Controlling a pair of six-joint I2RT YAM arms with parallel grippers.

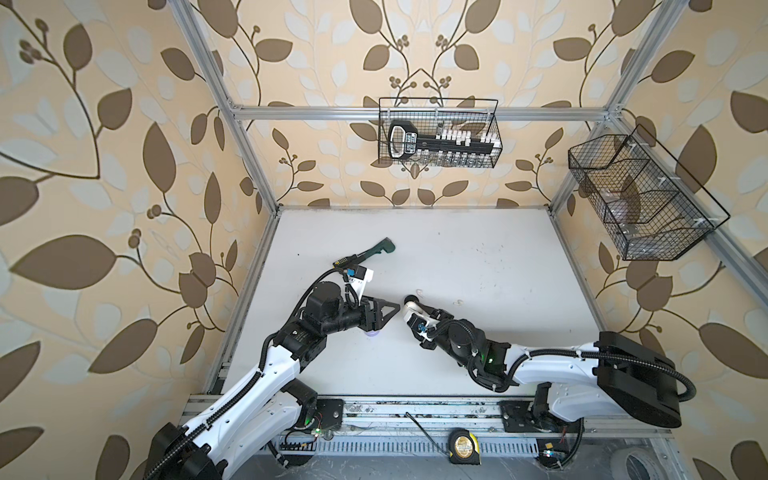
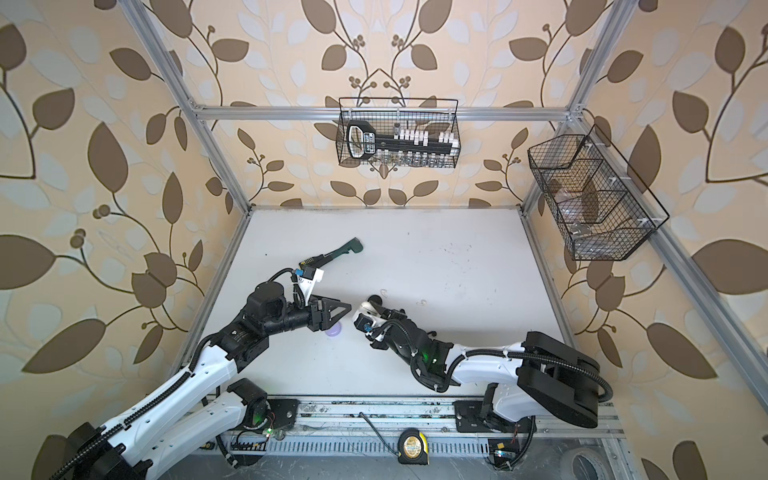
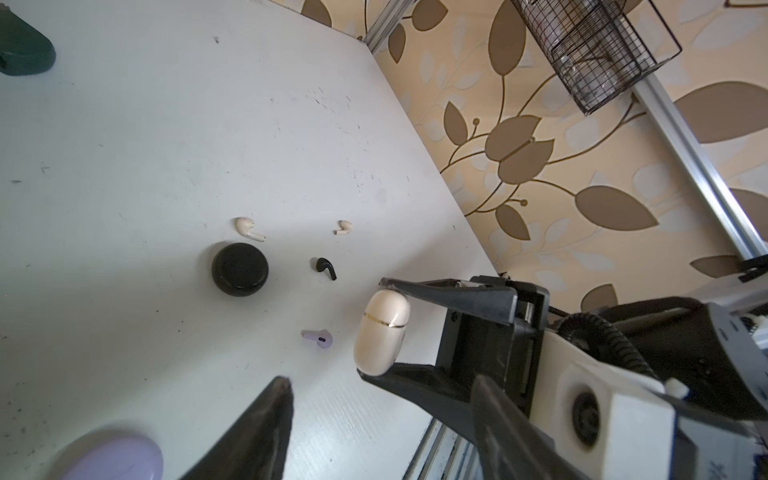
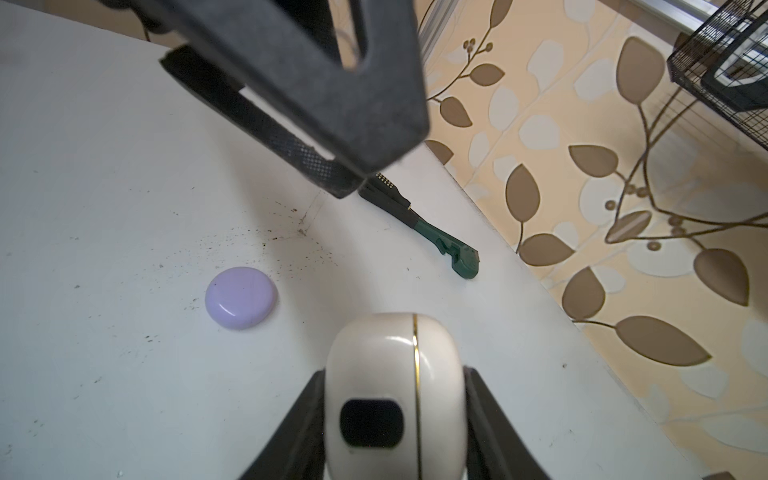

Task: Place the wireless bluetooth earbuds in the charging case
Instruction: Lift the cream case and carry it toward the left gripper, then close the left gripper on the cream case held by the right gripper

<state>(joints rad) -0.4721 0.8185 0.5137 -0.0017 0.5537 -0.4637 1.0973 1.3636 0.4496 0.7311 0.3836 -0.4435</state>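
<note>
While the right pincer (image 4: pixel 395 374) is gripping the cream case (image 3: pixel 382 328) by its two sides, that case is showing a shut lid with an unbroken gold seam. The black case (image 3: pixel 240 269) is lying shut on the bench (image 1: pixel 478 257). The lilac case (image 4: pixel 241 297) is lying shut too, peeking out under the left pincer (image 1: pixel 390 309) near the middle of both top views. That left pincer is standing wide, hovering above the bench and not gripping anything.

A wire basket (image 1: pixel 494 124) is hanging at the upper middle of the frame, holding a black tool (image 1: pixel 415 143) with white blocks. A second basket (image 1: pixel 615 162) is hanging at the upper right, and its clear contents are too faint to tell.

Four earbuds are lying loose on the bench, each tiny with a rounded head and a short stem. One white earbud (image 3: pixel 249 227) is lying just beside the black case and a second white earbud (image 3: pixel 343 227) is lying well apart from it. The black earbud (image 3: pixel 325 267) is lying between the black and cream cases, and the lilac earbud (image 3: pixel 317 337) is lying near the cream case.
</note>
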